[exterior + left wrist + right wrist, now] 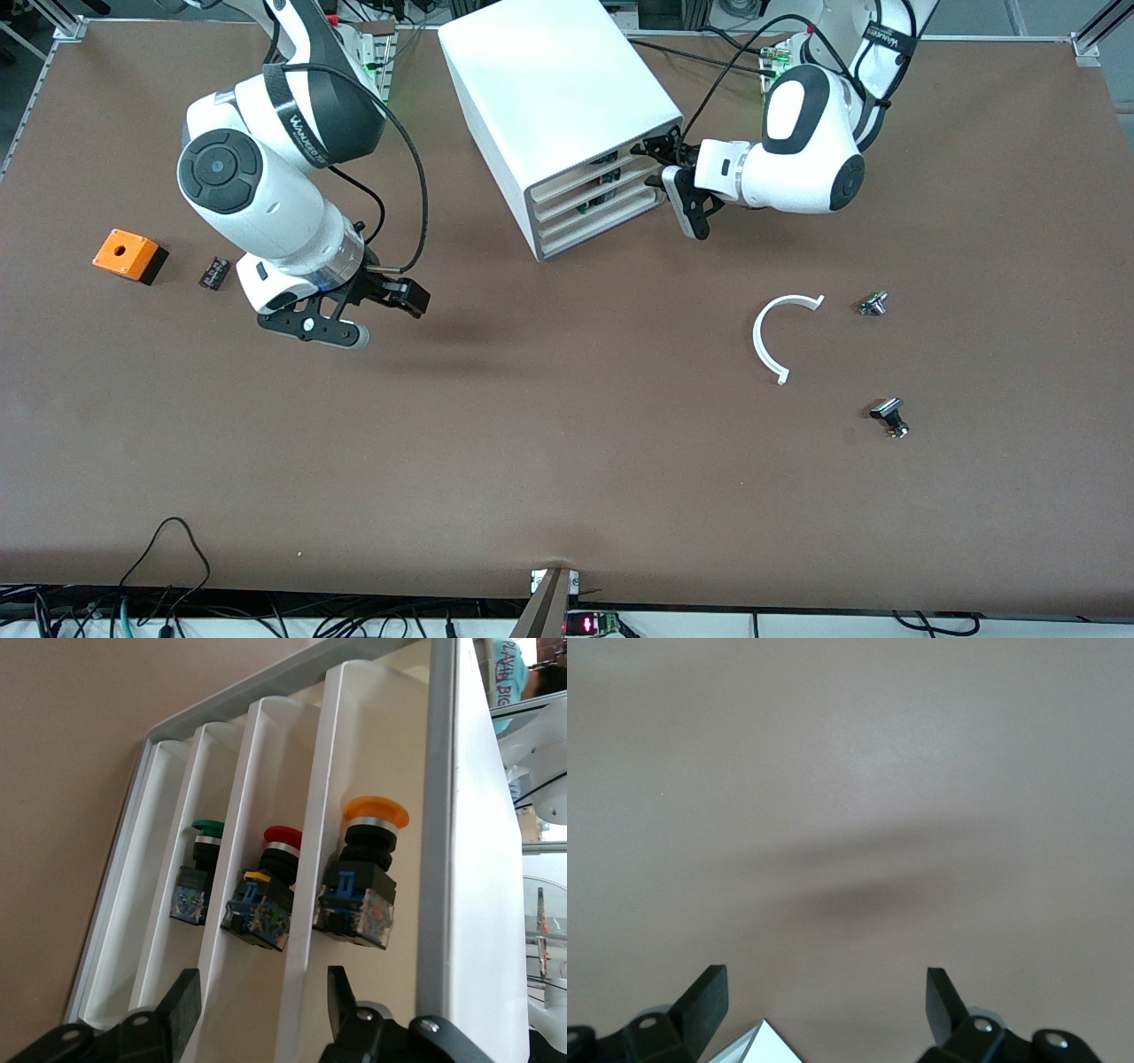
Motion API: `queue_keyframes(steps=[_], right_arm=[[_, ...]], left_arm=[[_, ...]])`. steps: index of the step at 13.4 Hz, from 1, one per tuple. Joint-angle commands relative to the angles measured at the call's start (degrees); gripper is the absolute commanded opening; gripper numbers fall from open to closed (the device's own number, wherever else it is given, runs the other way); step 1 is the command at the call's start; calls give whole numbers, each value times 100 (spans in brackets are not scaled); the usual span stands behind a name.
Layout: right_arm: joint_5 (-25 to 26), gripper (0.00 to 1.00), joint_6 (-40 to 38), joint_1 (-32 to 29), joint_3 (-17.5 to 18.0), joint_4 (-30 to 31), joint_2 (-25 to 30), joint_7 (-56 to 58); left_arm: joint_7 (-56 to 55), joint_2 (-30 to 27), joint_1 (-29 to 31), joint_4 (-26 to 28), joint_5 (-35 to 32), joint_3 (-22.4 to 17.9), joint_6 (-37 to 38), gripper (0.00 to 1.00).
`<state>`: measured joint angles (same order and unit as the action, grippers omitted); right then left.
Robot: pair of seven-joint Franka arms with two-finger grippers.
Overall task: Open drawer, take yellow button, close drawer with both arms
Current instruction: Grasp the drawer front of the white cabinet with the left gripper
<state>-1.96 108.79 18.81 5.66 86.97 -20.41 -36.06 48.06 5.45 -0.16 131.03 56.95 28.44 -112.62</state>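
The white cabinet (558, 97) stands at the table's back middle, its four drawers all pushed in. The top drawer (592, 180) holds the button (365, 870), which has an orange-yellow cap and a black-and-blue body and lies just inside the drawer's front lip (312, 904). My left gripper (663, 174) is at the cabinet's front. In the left wrist view it (261, 1005) is open, and its fingers (182, 1005) straddle that lip without closing on it. My right gripper (363, 315) hangs open and empty over bare table, as the right wrist view (826, 1001) also shows.
An orange square box (128, 255) and a small black part (213, 272) lie toward the right arm's end. A white curved strip (778, 338) and two black-and-silver parts (873, 304) (890, 418) lie toward the left arm's end. Green (202, 870) and red (270, 881) buttons sit in lower drawers.
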Motion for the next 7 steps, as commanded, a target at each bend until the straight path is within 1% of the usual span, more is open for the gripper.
queue_keyframes(steps=[1,3,5,7], right_arm=[[-50,99,2,53,-29,-128,-104,-76],[-50,99,2,53,-29,-110,-104,-76],[-50,99,2,53,-29,-110,-104,-85],[-50,99,2,53,-29,-110,-104,-76]], left_arm=[[685,272,209,45,395,109,214,61],[739,281,227,45,667,109,345,56],[748,281,227,54,1071,109,539,55],[748,273,166,63,1134,118,619,50]])
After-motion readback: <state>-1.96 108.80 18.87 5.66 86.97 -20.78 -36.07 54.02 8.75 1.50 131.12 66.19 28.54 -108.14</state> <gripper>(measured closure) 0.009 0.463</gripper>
